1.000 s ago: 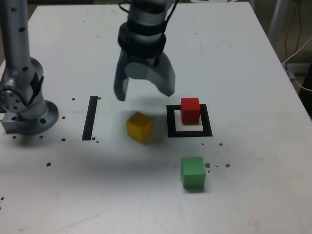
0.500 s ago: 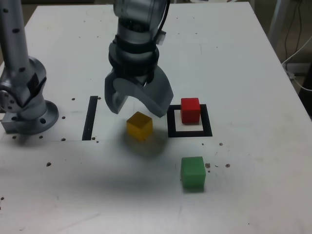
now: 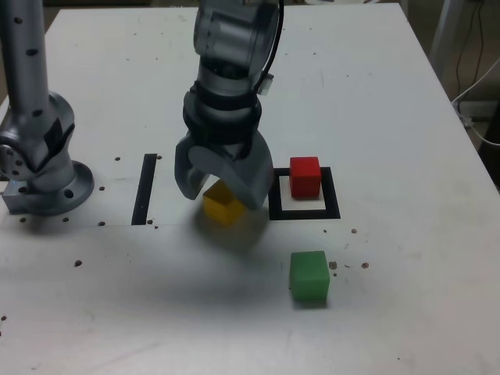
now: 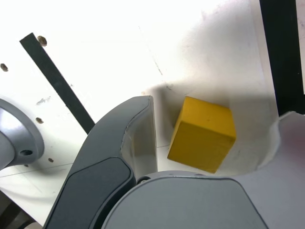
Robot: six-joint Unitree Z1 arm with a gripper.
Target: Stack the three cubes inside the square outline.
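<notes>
While the arm (image 3: 226,90) reached down over the white table (image 3: 406,273), its gripper (image 3: 224,199) stood around the yellow cube (image 4: 202,134), one finger to either side. The jaws were parted wider than the cube, and the wrist view showed a gap between it and the nearer finger, so nothing was gripped. The hand was turned askew, probably to match the cube, which sat at an angle to the tape; flat faces would likely take the pads better than corners.

Right of the gripper in the exterior view, the square outline (image 3: 331,195) lay flat on the table. The black strip (image 3: 144,190) lay on the other side, apparently no part of the job.

Of the cubes, the red (image 3: 305,177) sat within the outline, toward its far edge, presumably as the base of the stack. The green (image 3: 309,276) rested outside, on the exterior view's near side of the outline, likely waiting its turn. The yellow stood on the table between strip and outline. Closing squarely seemed the next need; a crooked squeeze could twist the cube and spoil its seating on the red.
</notes>
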